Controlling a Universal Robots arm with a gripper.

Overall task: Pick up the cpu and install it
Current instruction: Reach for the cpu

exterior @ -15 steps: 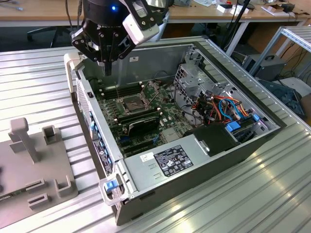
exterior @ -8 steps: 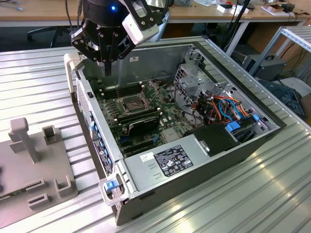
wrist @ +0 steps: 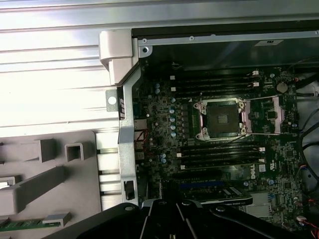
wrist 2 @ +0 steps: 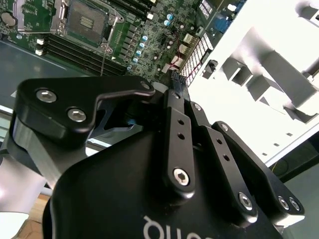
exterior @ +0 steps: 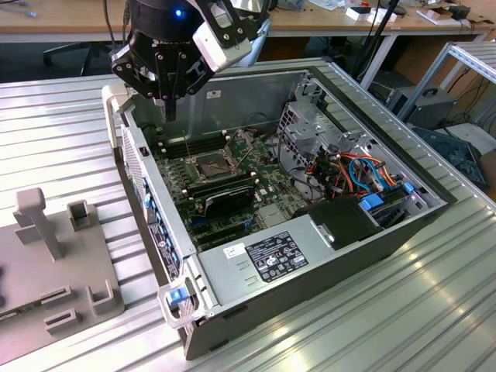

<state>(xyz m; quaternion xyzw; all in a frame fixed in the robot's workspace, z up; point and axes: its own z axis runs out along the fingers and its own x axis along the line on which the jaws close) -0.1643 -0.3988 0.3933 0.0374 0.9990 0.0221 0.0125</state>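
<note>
Exterior view: your gripper (exterior: 169, 114) is hovering, jaws pressed together, above the computer case (exterior: 256, 93). If you descended off-centre, you'd risk bending CPU socket (wrist: 222, 118) pins.

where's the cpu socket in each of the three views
Exterior view: cpu socket on the motherboard, near the tool.
Second wrist view: socket on the motherboard beyond the tool.
First wrist view: socket between two rows of memory slots.
Shared landmark: the memory slots beside it.

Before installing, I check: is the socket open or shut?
Open: its metal frame lies flipped aside, beside the dark bare socket.
</note>
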